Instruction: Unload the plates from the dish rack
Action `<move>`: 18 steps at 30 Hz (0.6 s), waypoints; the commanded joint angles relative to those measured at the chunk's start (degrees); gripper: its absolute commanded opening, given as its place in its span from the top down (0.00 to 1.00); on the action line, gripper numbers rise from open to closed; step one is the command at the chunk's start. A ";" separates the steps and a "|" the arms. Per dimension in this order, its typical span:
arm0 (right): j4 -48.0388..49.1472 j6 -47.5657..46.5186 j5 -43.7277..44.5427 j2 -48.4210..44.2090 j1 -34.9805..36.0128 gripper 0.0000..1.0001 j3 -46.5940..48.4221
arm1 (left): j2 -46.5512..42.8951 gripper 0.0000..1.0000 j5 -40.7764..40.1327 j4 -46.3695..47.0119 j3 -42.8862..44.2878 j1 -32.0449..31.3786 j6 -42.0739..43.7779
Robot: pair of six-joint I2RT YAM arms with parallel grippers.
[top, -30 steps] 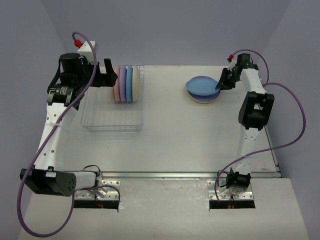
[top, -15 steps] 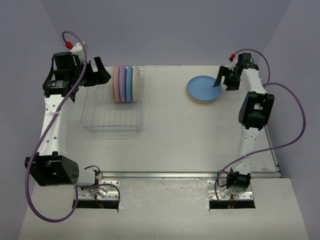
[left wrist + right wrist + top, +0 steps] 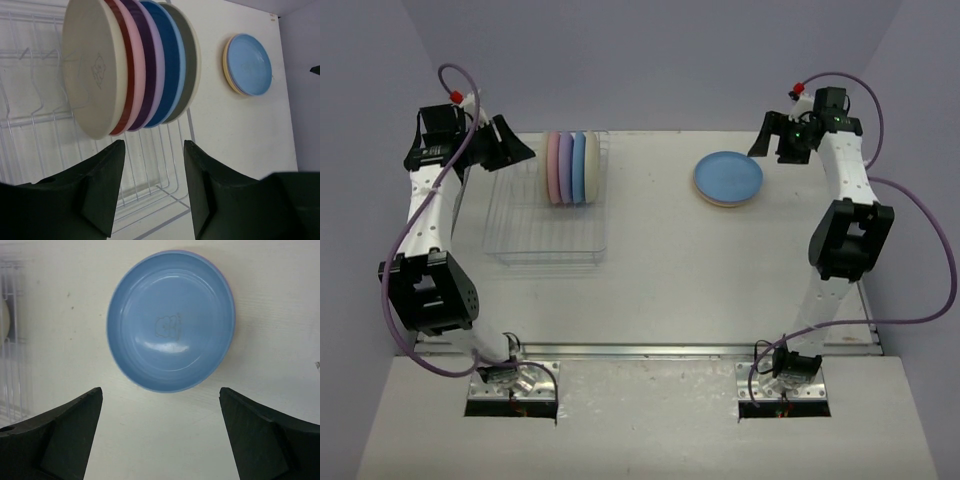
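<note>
Several pastel plates (image 3: 570, 168) stand on edge at the far end of the wire dish rack (image 3: 545, 240). In the left wrist view they run cream (image 3: 92, 70), pink (image 3: 131, 65), lavender, blue (image 3: 172, 65) and cream. My left gripper (image 3: 520, 148) (image 3: 154, 145) hovers just left of them, open at a moderate gap with nothing between its fingers. A flat stack of plates (image 3: 728, 180) lies at the far right, with a blue plate (image 3: 170, 320) on top. My right gripper (image 3: 763, 148) (image 3: 160, 390) hangs wide open beside and above that stack, clear of it.
The near part of the rack (image 3: 30, 125) holds only bare wire prongs. The rack's edge shows at the left of the right wrist view (image 3: 10, 340). Purple walls close in behind and beside the white table (image 3: 660, 270). Purple cables loop off both arms.
My right gripper opened and let the blue plate down flat on the stack, then rose. My left arm pulled back left from the rack plates and its jaws narrowed.
</note>
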 commanded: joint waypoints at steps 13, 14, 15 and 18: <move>-2.88 -3.38 -11.27 -15.27 1.56 0.01 -13.26 | 17.47 0.54 16.17 3.30 8.97 2.16 6.91; -3.14 -3.38 -11.37 -15.62 1.65 0.01 -13.34 | 17.51 0.54 16.25 3.30 8.99 2.16 7.17; -3.33 -3.38 -11.61 -15.93 1.71 0.01 -13.29 | 18.94 0.55 16.73 3.24 10.07 2.16 7.71; -3.76 -3.56 -12.24 -16.85 2.00 0.01 -13.26 | 20.76 0.57 18.43 3.13 11.46 2.16 8.14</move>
